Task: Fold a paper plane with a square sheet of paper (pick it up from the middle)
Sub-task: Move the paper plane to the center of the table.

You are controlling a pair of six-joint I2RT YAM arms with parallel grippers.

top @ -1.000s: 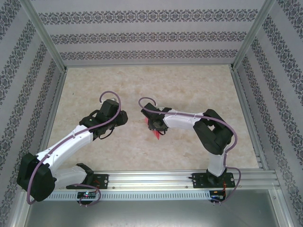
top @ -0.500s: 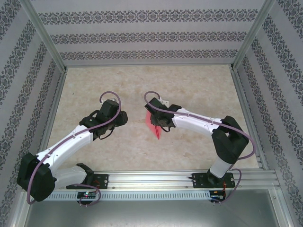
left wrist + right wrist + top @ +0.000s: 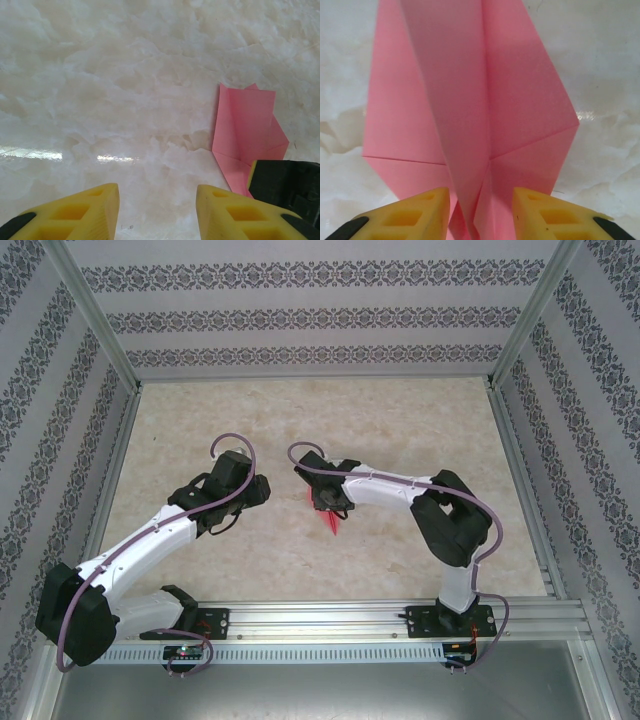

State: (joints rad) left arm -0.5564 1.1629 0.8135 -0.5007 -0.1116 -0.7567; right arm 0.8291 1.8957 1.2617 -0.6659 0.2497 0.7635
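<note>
The pink sheet of paper lies on the marble table, folded into a pointed shape with a raised centre ridge. From above, its tip pokes out below my right gripper. My right gripper stands open astride the ridge, its yellow fingers apart on either side with a gap showing. My left gripper hovers to the left of the paper; in its wrist view it is open over bare table. The paper lies off to its right, with a finger of the right gripper on its near corner.
The marble tabletop is ringed by aluminium posts and patterned walls. A metal rail carrying both arm bases runs along the near edge. The two grippers sit close together mid-table.
The right arm stretched out to the right half a second ago and has folded back over the paper. The paper stays in place, and the left arm has not moved.
</note>
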